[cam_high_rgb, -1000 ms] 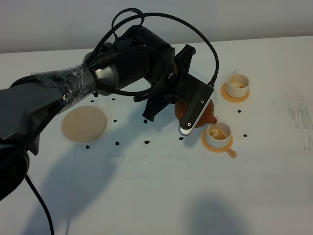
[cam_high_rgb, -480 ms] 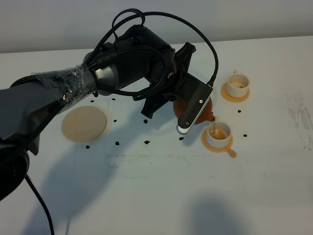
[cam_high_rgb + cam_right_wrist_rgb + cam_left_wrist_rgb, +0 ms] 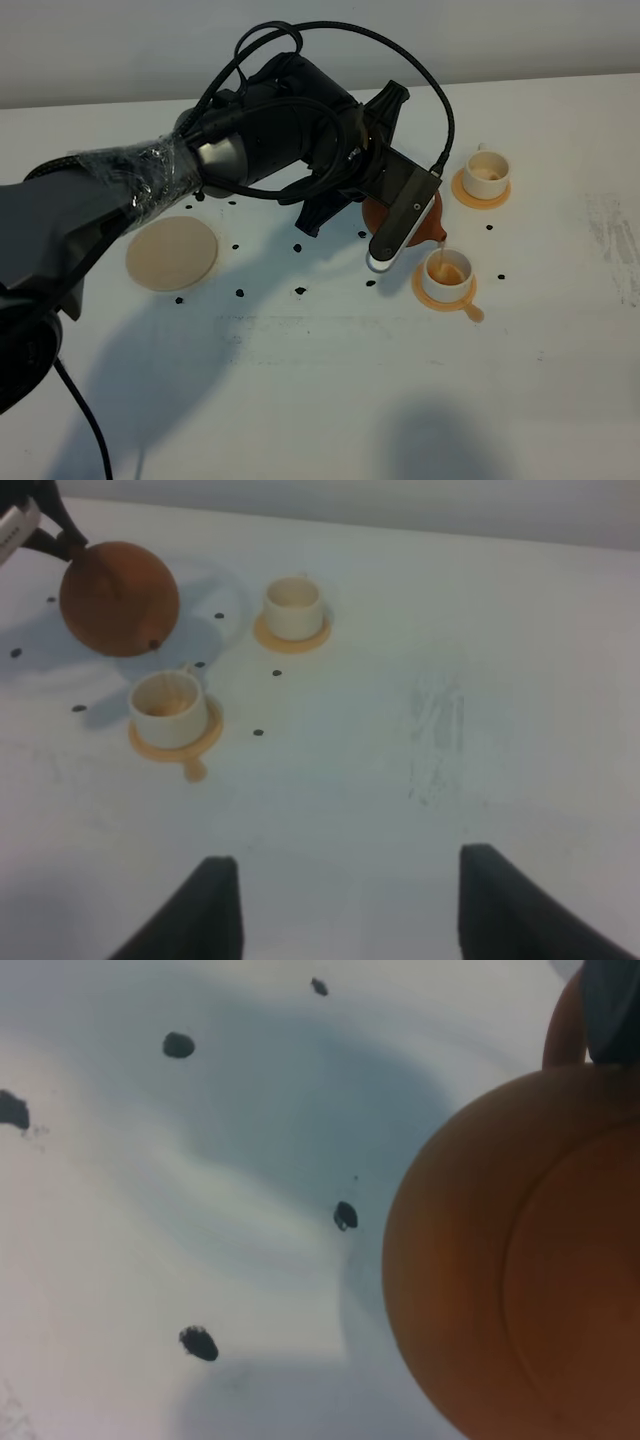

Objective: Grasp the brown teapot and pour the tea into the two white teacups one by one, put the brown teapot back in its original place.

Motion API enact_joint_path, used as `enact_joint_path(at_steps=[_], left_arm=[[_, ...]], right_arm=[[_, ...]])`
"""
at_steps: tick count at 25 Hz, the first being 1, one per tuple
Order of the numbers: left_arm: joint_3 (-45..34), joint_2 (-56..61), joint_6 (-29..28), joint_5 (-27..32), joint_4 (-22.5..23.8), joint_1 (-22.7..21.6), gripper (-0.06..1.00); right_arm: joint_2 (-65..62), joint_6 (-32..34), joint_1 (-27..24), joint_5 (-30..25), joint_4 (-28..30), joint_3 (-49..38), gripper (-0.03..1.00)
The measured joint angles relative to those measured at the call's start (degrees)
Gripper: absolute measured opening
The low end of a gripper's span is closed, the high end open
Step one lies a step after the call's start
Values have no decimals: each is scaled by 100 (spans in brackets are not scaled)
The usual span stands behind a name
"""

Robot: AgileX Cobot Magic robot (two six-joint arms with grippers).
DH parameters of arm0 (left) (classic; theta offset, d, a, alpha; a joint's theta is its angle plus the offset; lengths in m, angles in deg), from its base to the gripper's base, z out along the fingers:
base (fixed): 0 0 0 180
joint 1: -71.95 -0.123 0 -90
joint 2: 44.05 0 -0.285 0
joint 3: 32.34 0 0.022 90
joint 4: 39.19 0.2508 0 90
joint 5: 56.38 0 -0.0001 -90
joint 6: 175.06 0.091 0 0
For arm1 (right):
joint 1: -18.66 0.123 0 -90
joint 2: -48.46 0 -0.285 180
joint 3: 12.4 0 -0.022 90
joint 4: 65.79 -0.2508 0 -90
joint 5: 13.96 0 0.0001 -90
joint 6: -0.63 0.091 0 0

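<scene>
My left gripper (image 3: 400, 200) is shut on the brown teapot (image 3: 431, 222), held tilted above the table with its spout over the nearer white teacup (image 3: 446, 270). A thin stream of tea runs into that cup, which holds brown liquid and stands on an orange saucer (image 3: 466, 300). The farther teacup (image 3: 486, 171) stands on its saucer behind. The left wrist view shows the teapot's round body (image 3: 510, 1260) close up. The right wrist view shows the teapot (image 3: 118, 598) and both cups (image 3: 167, 707) (image 3: 292, 607). My right gripper (image 3: 340, 910) is open and empty. The cream coaster (image 3: 172, 253) lies bare at the left.
Small black specks (image 3: 300, 290) are scattered on the white table (image 3: 320, 380) between the coaster and the cups. The left arm and its cable (image 3: 250, 150) reach across the middle of the table.
The left arm has shifted the teapot slightly right and back and tipped it further over the nearer cup. A stream of tea now falls into the cup.
</scene>
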Motion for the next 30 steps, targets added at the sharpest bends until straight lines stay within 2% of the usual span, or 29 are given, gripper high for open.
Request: enact_joint_path(at_steps=[30], left_arm=[[0, -23, 412, -143, 24, 52, 12]], right_arm=[[0, 0, 0, 0, 0, 0, 47]])
